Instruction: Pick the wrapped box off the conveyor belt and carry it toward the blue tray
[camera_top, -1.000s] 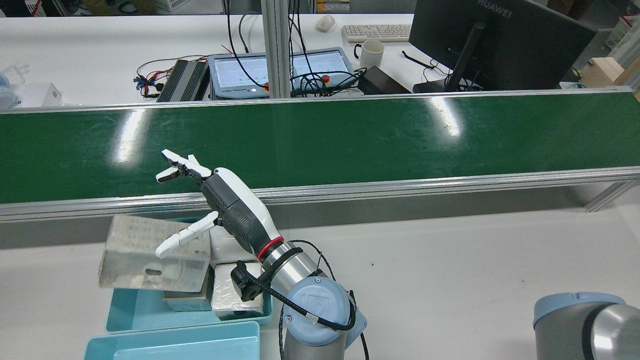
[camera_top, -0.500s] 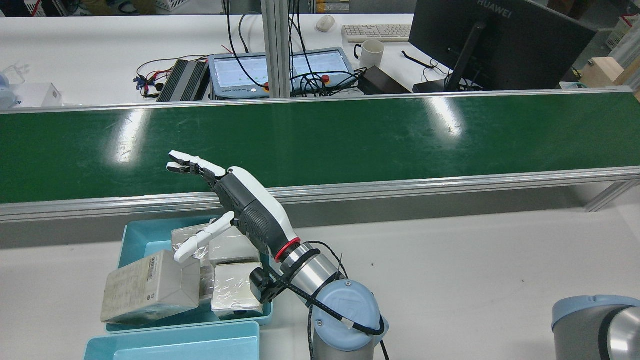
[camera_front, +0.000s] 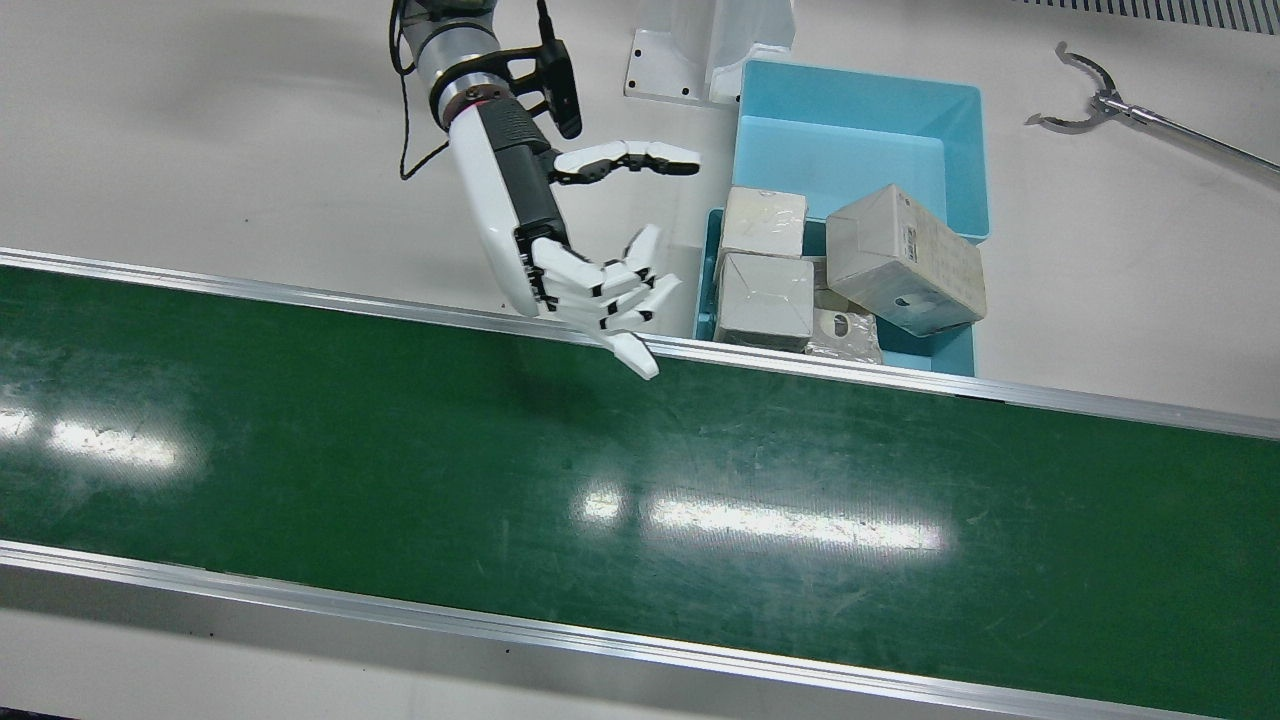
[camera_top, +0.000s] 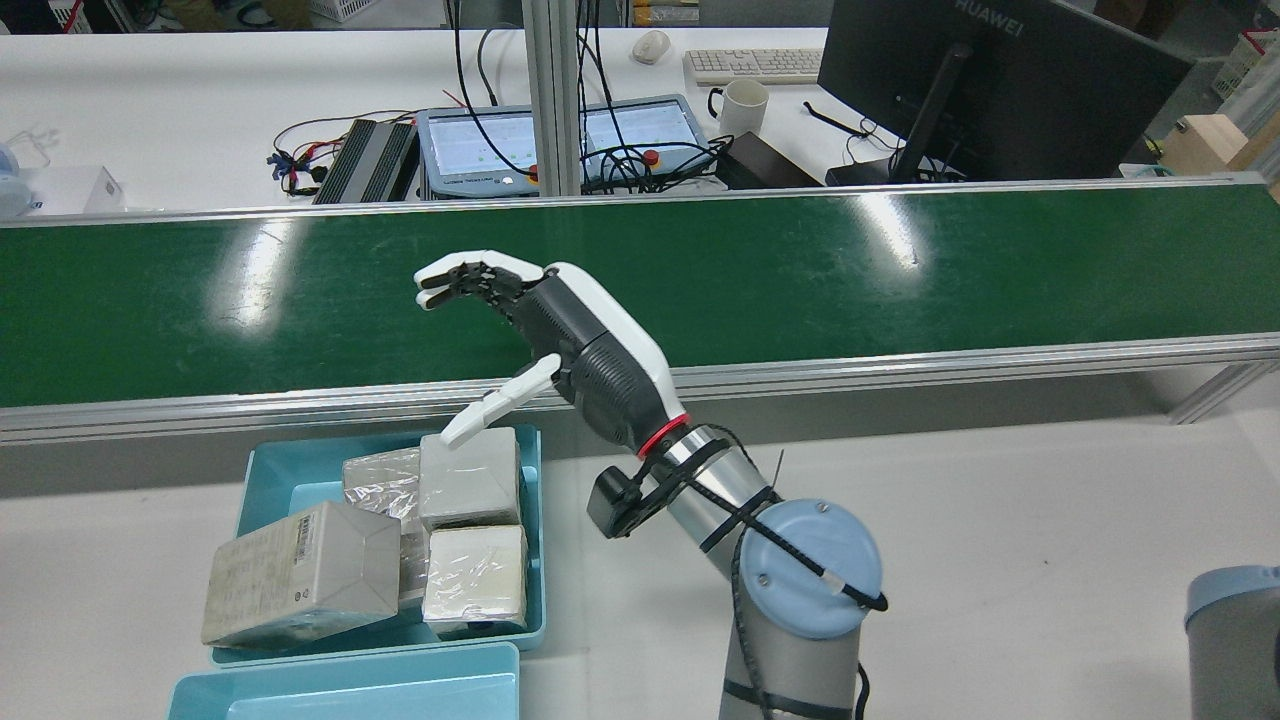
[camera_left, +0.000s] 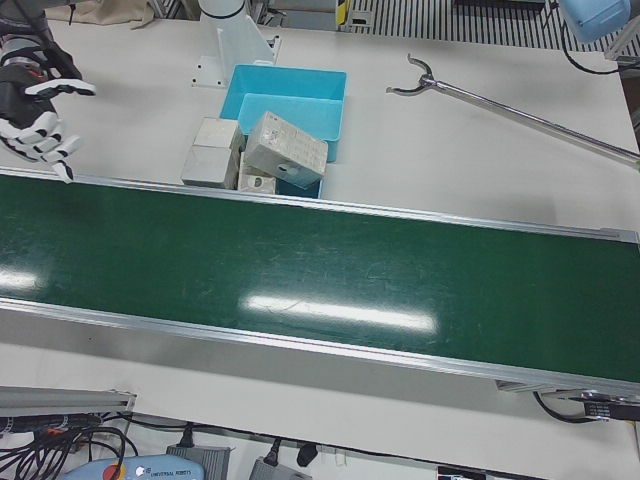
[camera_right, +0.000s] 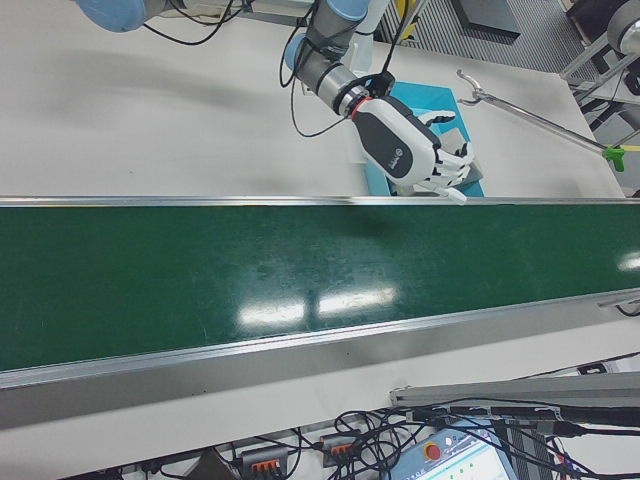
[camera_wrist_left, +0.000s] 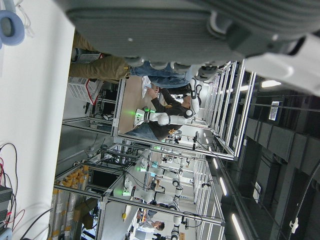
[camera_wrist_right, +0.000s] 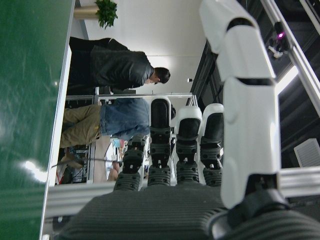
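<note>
The green conveyor belt (camera_top: 900, 280) runs bare across the station. On the robot's side of it, well to its left, sits the blue tray (camera_top: 270, 470). The wrapped box (camera_top: 300, 575) lies tilted over the tray's outer rim beside smaller boxes (camera_top: 470, 480). The right hand (camera_top: 560, 340) hovers at the belt's near edge, fingers spread, holding nothing. The left hand (camera_wrist_right: 200, 150), shown only by its own camera, has its fingers straight and is empty.

I note a reach-grabber tool (camera_front: 1150, 108) lying on the white table (camera_front: 200, 170); beyond it a monitor (camera_top: 990, 85), keyboard (camera_top: 755, 65) and mug (camera_top: 742, 106).
</note>
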